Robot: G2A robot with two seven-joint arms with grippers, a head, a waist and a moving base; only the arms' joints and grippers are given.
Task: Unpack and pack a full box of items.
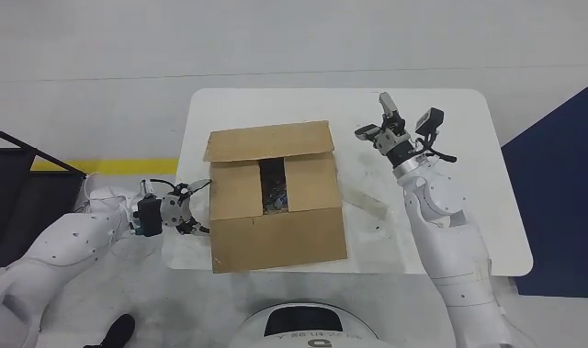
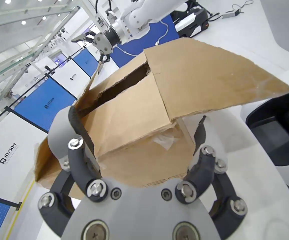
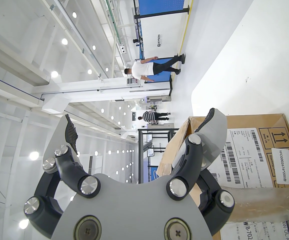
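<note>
Brown cardboard box [image 1: 276, 201] mid-table, flaps part-open w/ dark gap, items inside

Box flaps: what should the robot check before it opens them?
1. The left gripper is open beside the cardboard box: ok.
2. The right gripper is open and holds nothing: ok.
3. The cardboard box rests on the white table: ok.
4. The inner flaps are out of the way: not ok, they are folded in with a narrow gap between them.
5. What lies inside: cannot tell, too dark.
</note>
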